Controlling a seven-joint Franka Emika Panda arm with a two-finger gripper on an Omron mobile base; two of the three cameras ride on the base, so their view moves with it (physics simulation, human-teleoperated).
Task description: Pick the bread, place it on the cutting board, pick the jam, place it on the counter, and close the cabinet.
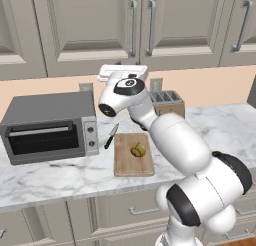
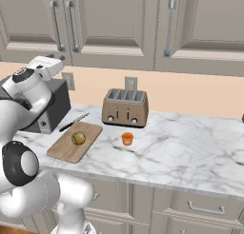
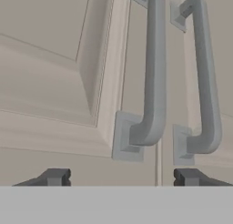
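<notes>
pincer (image 3: 122, 176) tips apart, empty, close below the handles | cabinet (image 3: 68, 82) doors look shut; rigid, hinged, best pushed flat by handle (image 3: 152, 82) | bread (image 1: 138, 150) on cutting board (image 1: 131, 165) | jam (image 2: 127, 138) on tabletop (image 2: 190, 147) right of board

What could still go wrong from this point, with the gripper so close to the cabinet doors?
1. The open gripper faces the cabinet door handles; pushing further or swinging away might snag a fingertip on a bar.
2. As the arm lowers, its elbow passes over the cutting board and could knock the bread or the knife.
3. The jam stands nearby and could tip.
</notes>
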